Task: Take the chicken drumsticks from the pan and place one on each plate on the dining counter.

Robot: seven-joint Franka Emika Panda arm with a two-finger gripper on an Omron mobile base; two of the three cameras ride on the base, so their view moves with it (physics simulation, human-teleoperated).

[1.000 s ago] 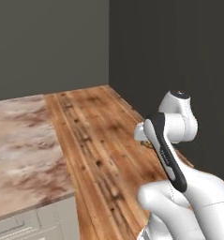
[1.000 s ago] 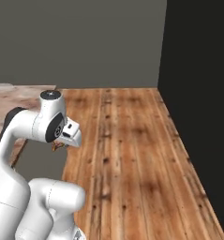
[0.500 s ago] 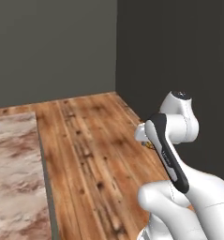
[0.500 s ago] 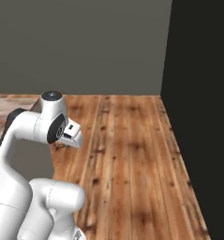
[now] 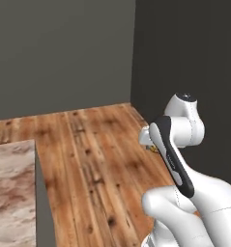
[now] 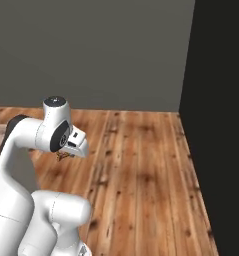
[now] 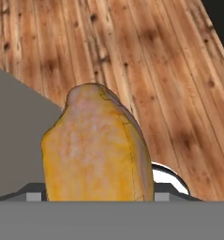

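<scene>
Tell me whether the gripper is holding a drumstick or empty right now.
Holding one. In the hand view a golden-orange chicken drumstick rises right at the gripper, above the wooden floor; the finger tips themselves are visible on either side of the drumstick.

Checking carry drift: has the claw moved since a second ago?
Yes, but only with the driving base: the stone counter has slid left, away from the claw, in the left base view. Arm pose looks unchanged.
</scene>
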